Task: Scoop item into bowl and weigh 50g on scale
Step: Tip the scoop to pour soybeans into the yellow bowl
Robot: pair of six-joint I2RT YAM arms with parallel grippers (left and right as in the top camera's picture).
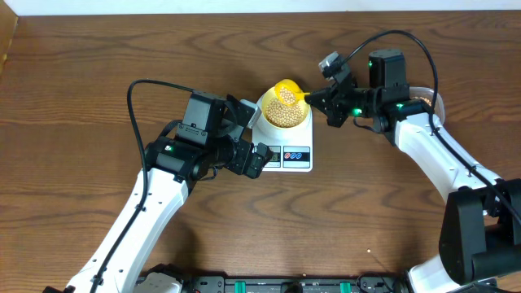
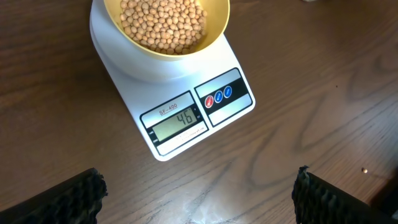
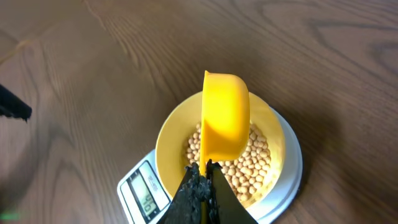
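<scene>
The right tool (image 3: 203, 186) is pinched together on the thin handle of a bright yellow measuring spoon (image 3: 225, 112), with a dark finger pressed on either side of it. The spoon hangs over the bowl (image 3: 166, 134), rolled onto its side so that its smooth outer shell faces the wrist camera. I can see beans in its cup in the overhead view.

Below it, the small round bowl is pale yellow. It sits on the platform of the scale (image 2: 186, 134) and covers nearly all of it. The beans (image 2: 163, 23) lie inside the bowl in a shallow heap. They are small, round and beige-tan with a matt skin, packed close together, and they stop well below the rim.

The scale is white with a rounded rectangular body. Its grey display reads 46 (the small label above it says SF-400). Beside the display are three little round buttons, one red and two blue. The scale rests flat on the brown, wood-grained counter (image 1: 98, 49).

The left tool (image 2: 199, 186) holds nothing. Its two black ridged fingers (image 2: 71, 199) stand wide apart at the bottom corners of the left wrist view. It is over bare counter, just in front of the display end of the scale.

In the overhead view the left tool sits just beside the scale's front left corner. The right tool reaches in from the opposite side, near the bowl's rim.
</scene>
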